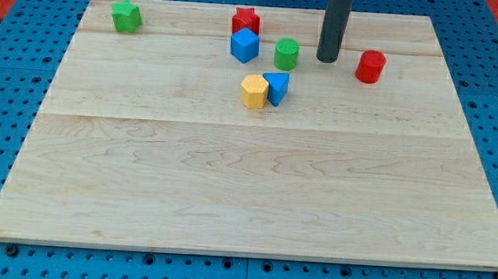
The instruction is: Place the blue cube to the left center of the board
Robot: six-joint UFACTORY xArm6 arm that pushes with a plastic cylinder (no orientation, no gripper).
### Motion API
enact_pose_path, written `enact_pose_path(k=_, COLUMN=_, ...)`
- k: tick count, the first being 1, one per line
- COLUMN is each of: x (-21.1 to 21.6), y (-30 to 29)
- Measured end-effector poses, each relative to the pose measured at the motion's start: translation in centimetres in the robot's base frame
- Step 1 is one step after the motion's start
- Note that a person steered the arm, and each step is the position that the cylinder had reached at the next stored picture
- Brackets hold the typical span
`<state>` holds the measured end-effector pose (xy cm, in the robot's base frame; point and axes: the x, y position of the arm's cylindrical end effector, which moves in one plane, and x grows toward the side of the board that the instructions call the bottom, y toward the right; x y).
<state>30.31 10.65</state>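
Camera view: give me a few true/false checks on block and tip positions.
1. My tip touches the blue cube. False: it stands apart, to the view's right of the green cylinder.
2. The red star sits just above the blue cube. True.
3. The yellow block and the second blue block touch. True.
4. The red cylinder is at the board's left edge. False: it lies to the view's right of my tip.
5. A green block sits near the top left corner. True.

Bright even light from above, sharp focus across the frame, short soft shadows under the blocks, faint sheen on the board (255,183), no glare
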Motion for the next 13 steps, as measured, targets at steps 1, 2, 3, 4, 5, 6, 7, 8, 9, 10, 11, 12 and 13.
enact_pose_path(k=1, x=0.0, y=0.0)
enact_pose_path(k=2, x=0.0, y=-1.5)
enact_pose_path(k=3, x=0.0, y=-4.5)
enact_pose_path(k=4, x=-1.5, y=-4.2)
enact_pose_path(k=5, x=-2.0, y=-8.7)
enact_pose_path(k=6, x=-2.0, y=-11.0)
enact_pose_path(k=7, x=-2.1, y=-10.8)
enact_pose_path(k=8, x=-2.6, y=-10.8)
enact_pose_path(k=9, x=-3.1, y=-13.9)
enact_pose_path(k=10, x=-0.6, y=-20.9)
enact_pose_path(k=11, x=4.2, y=-22.2)
enact_pose_path(k=12, x=4.4, y=-22.5)
enact_pose_path(k=13, x=4.4, y=-22.7)
